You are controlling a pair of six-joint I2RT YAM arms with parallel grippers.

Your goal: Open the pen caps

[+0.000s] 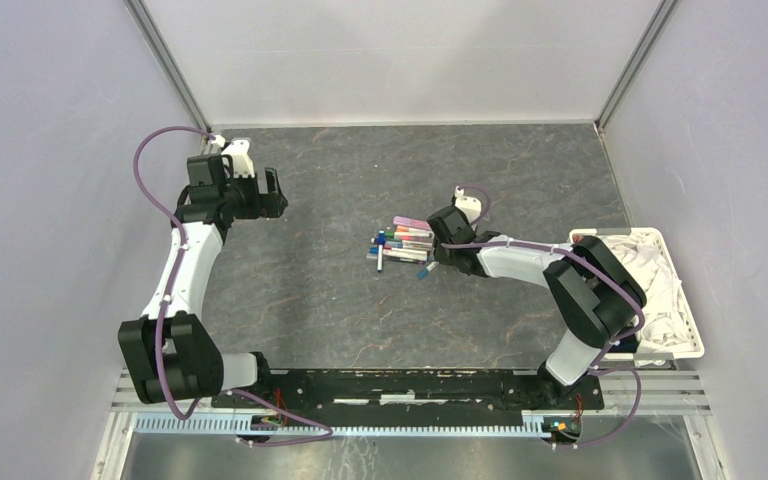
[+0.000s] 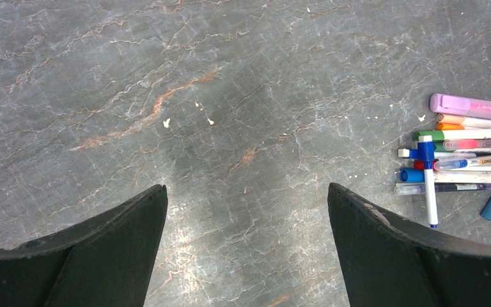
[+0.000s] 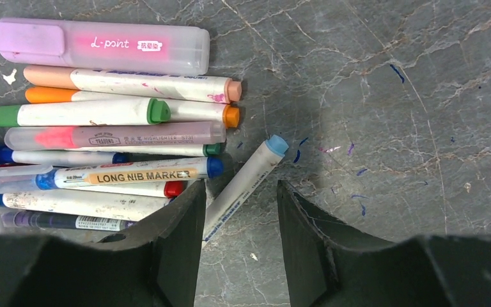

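Observation:
Several pens lie side by side in a pile at mid-table, also in the left wrist view and the right wrist view. Their pen caps are on, such as a green cap and an orange cap. One white pen with a light blue cap lies slanted beside the pile. My right gripper is low over it, jaws partly closed around its barrel with a gap on the right side, so open. My left gripper hangs wide open over bare table, far left of the pile.
A white basket holding white cloth sits at the right table edge, behind my right arm. Small blue ink marks dot the stone-patterned table right of the pens. Grey walls close in the left, back and right sides.

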